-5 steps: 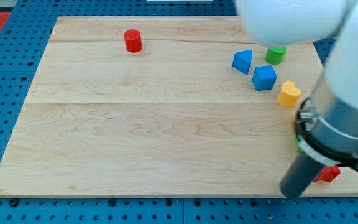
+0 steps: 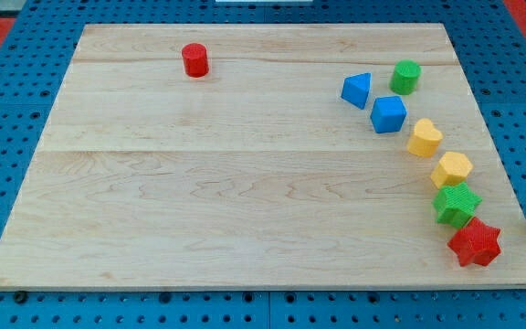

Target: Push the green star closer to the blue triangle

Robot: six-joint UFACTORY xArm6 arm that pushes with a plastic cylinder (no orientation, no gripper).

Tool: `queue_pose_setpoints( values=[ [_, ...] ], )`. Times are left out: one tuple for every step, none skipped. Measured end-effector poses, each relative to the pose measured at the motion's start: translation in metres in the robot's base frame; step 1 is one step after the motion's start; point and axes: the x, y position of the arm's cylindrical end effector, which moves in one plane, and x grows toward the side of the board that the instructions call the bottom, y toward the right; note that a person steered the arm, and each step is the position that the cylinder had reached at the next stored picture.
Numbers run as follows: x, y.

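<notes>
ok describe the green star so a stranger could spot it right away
Start at the wooden board and follow the curved row of blocks down its right edge. The green star is second from the bottom, between the yellow hexagon and the red star.

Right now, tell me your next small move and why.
Probably set my tip, not clearly in view, at the green star, on its right side, and push it toward the view's left. The yellow hexagon sits right above it, blocking the straight line to the blue triangle.
</notes>
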Motion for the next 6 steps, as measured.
queue_pose_setpoints(
  values=[
    [-0.005, -0.067],
    [-0.005, -0.106],
    [0.002, -0.136],
    [-0.005, -0.172],
    [-0.034, -0.178],
    [-0.07, -0.184]
  ],
)
